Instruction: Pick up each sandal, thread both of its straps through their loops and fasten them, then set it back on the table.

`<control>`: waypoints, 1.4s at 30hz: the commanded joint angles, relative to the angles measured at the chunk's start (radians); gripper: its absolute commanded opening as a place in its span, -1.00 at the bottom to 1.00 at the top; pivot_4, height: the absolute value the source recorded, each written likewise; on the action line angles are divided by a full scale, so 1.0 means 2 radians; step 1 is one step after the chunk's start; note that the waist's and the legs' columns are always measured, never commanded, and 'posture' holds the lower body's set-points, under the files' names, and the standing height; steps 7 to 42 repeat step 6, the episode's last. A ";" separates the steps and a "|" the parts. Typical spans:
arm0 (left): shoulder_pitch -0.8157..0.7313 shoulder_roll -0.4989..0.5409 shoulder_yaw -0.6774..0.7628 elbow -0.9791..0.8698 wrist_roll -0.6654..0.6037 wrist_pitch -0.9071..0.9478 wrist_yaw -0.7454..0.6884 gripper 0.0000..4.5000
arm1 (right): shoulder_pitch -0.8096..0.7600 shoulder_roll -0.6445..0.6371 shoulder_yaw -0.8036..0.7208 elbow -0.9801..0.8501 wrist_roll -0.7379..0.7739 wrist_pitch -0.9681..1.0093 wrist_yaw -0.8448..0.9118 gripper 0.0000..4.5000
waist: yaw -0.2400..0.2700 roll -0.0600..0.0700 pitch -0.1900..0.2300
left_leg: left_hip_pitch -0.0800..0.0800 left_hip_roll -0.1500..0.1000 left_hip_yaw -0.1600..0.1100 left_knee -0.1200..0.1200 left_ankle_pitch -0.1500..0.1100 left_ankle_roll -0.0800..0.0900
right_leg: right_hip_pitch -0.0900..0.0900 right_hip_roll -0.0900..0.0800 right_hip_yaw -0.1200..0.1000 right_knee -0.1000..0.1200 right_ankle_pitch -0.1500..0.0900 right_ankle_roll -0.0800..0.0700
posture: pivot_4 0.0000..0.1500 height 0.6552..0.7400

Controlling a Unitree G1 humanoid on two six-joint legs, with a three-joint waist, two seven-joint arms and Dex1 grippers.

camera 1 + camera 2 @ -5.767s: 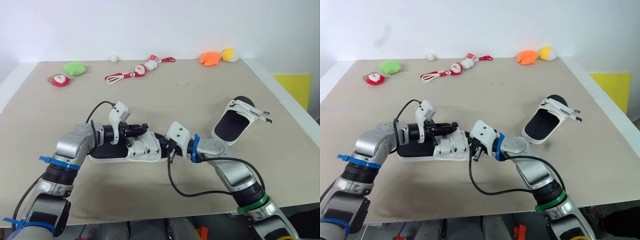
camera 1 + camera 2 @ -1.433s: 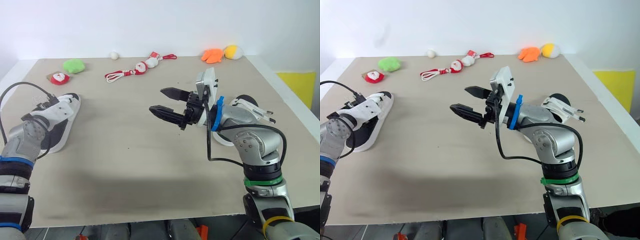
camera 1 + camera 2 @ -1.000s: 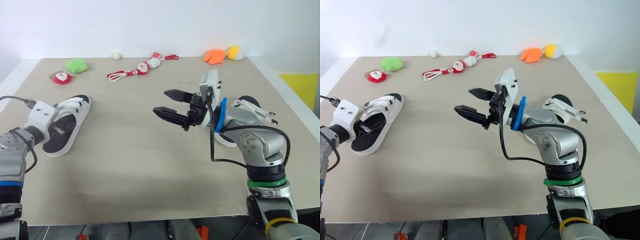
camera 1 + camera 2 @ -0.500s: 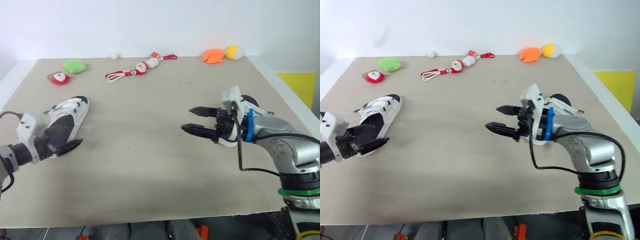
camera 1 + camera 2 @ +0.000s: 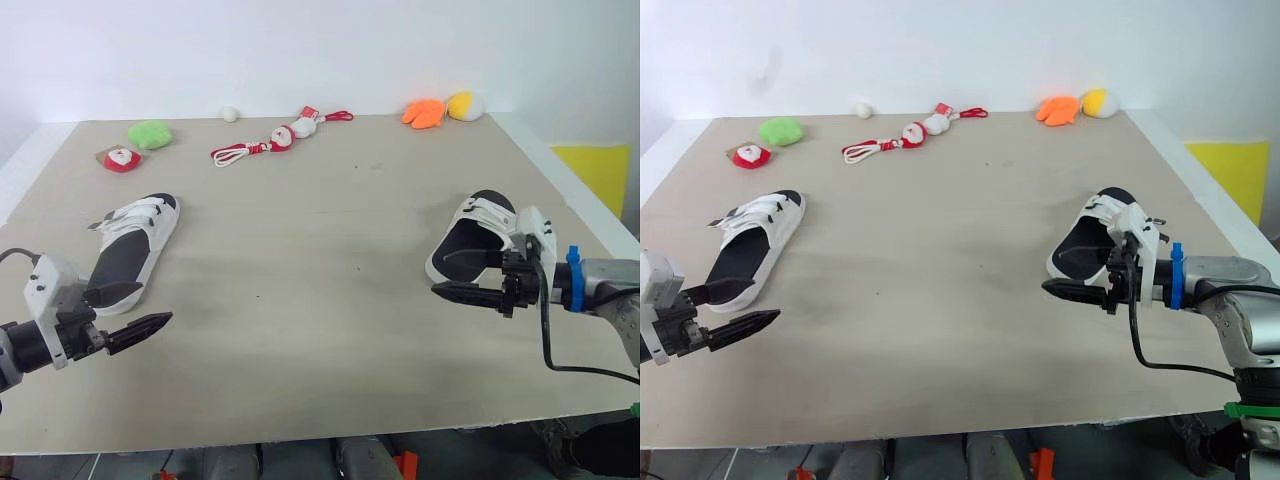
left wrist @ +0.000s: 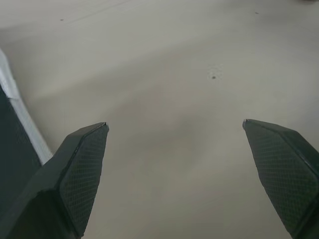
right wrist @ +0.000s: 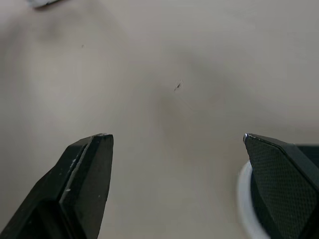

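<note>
beige table point(image 5: 320, 300) runs back to white wall point(image 5: 300, 50).

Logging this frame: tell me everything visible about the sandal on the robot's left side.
The left sandal has a white sole, a black footbed and two white straps lying across its front half, their ends poking out sideways. It looks like foam or rubber. It lies sole-down on the table, toe pointing away from the robot. The open left end effector sits by its heel; contact cannot be judged.
</note>
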 commanded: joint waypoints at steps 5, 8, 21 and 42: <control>-0.010 0.011 -0.001 -0.015 -0.015 0.001 -0.002 0.99 | -0.001 0.000 -0.021 -0.004 -0.001 -0.009 -0.006 1.00 | 0.000 0.000 0.000 | 0.000 0.000 0.001 0.000 0.000 -0.001 | 0.000 0.000 0.000 0.000 0.000 0.000 | 1.00 1.00; -0.013 0.012 -0.002 -0.014 -0.017 0.001 -0.006 0.99 | -0.001 0.001 -0.021 -0.005 -0.001 -0.009 -0.007 1.00 | 0.000 0.000 0.000 | 0.000 0.000 0.001 0.000 0.000 -0.001 | 0.000 0.000 0.000 0.000 0.000 0.000 | 1.00 1.00; -0.013 0.012 -0.002 -0.014 -0.017 0.001 -0.006 0.99 | -0.001 0.001 -0.021 -0.005 -0.001 -0.009 -0.007 1.00 | 0.000 0.000 0.000 | 0.000 0.000 0.001 0.000 0.000 -0.001 | 0.000 0.000 0.000 0.000 0.000 0.000 | 1.00 1.00; -0.013 0.012 -0.002 -0.014 -0.017 0.001 -0.006 0.99 | -0.001 0.001 -0.021 -0.005 -0.001 -0.009 -0.007 1.00 | 0.000 0.000 0.000 | 0.000 0.000 0.001 0.000 0.000 -0.001 | 0.000 0.000 0.000 0.000 0.000 0.000 | 1.00 1.00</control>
